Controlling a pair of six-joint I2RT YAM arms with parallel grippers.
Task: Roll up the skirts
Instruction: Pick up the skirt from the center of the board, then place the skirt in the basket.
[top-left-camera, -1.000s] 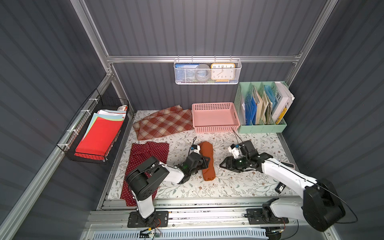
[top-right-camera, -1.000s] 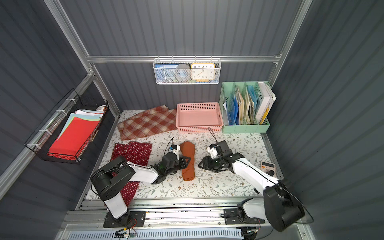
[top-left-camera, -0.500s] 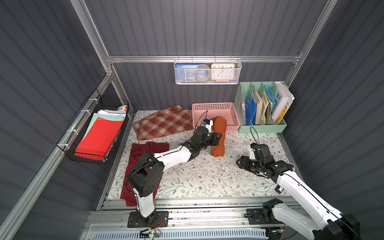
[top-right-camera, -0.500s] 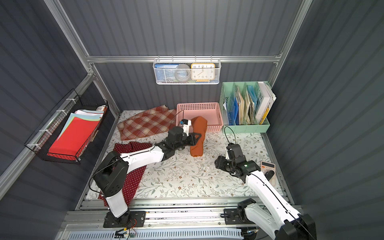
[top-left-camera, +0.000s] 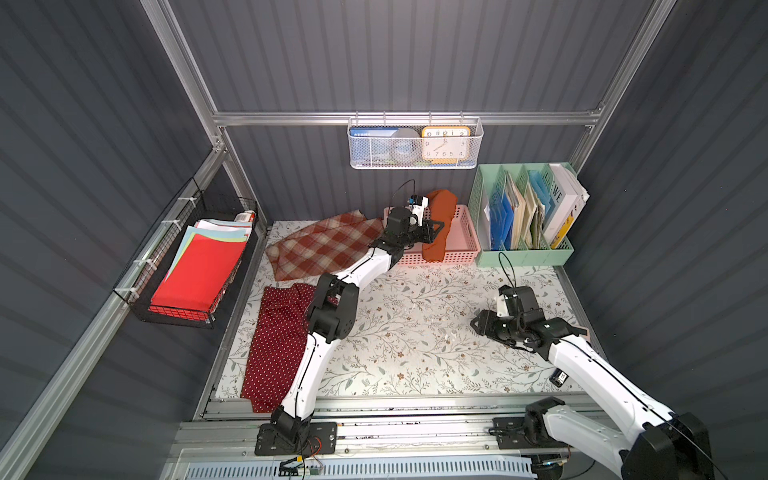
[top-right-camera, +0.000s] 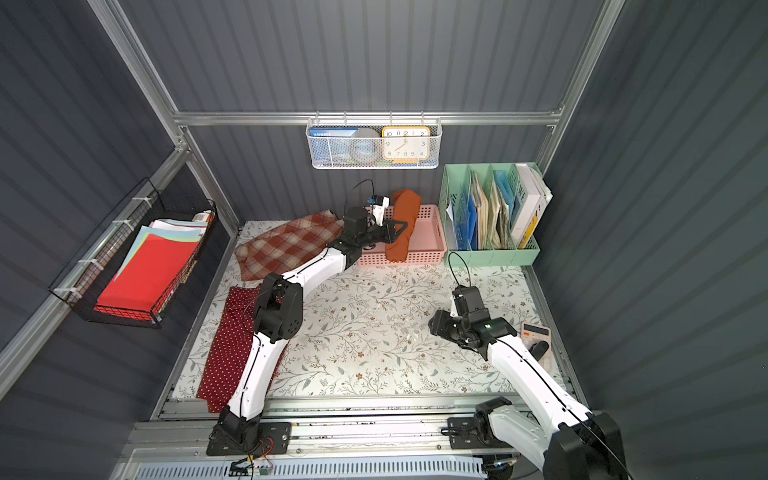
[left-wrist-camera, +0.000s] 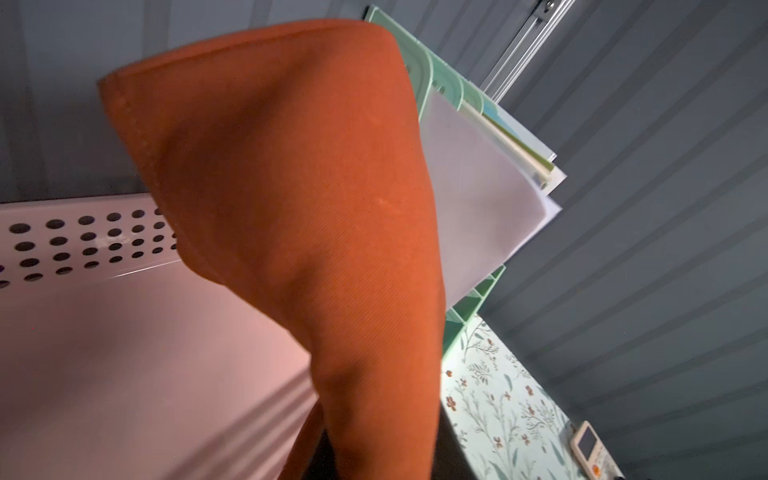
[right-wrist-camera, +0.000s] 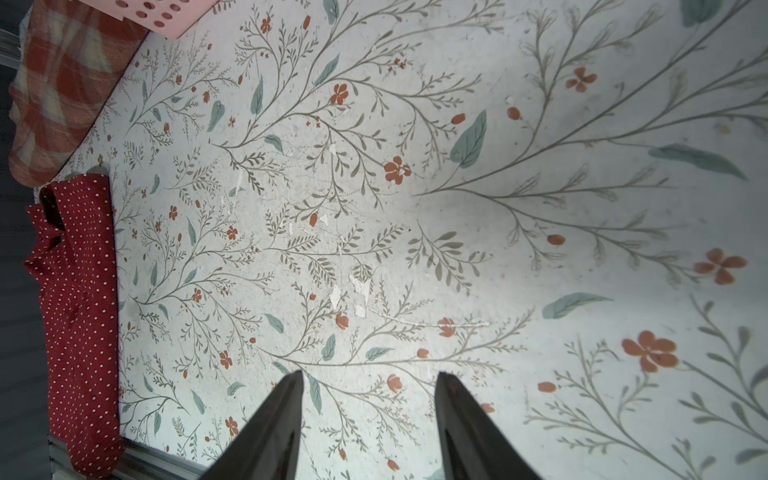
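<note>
Floral table (top-left-camera: 415, 332) carries all. Polka-dot skirt (top-left-camera: 274, 345) flat along left edge; plaid skirt (top-left-camera: 320, 249) flat at back left. Pink basket (top-left-camera: 459, 258) at back centre. Rolled rust-orange skirt (top-left-camera: 439, 208) over basket, pinched by left claw (top-left-camera: 436, 227). Right claw (right-wrist-camera: 370, 376) spread, empty, above bare table.

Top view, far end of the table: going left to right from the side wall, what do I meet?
black wire rack → plaid skirt → rust-orange skirt, rolled and held by the left gripper over the pink basket → green file organizer.
</note>
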